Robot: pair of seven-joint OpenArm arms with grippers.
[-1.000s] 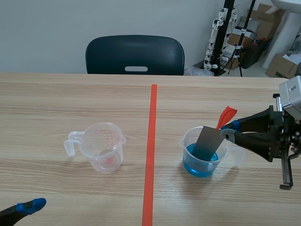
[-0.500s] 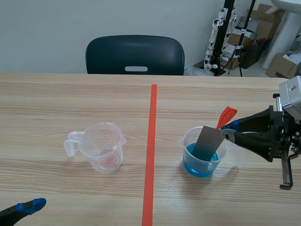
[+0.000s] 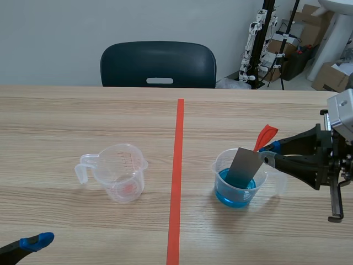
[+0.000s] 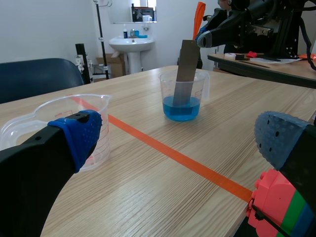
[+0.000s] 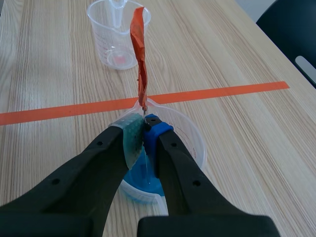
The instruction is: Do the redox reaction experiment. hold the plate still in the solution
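Right fingers (image 5: 126,143) pinch tilted grey plate (image 3: 243,167), foot in blue solution (image 3: 234,194).

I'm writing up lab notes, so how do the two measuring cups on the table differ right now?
The right measuring cup holds blue solution; the left measuring cup shows no liquid, only a pinkish tint at its bottom. A grey plate, gripped by the right end effector, stands tilted in the right cup; nothing stands in the left. They sit on opposite sides of the tape line. Both are clear, upright, handled plastic cups.
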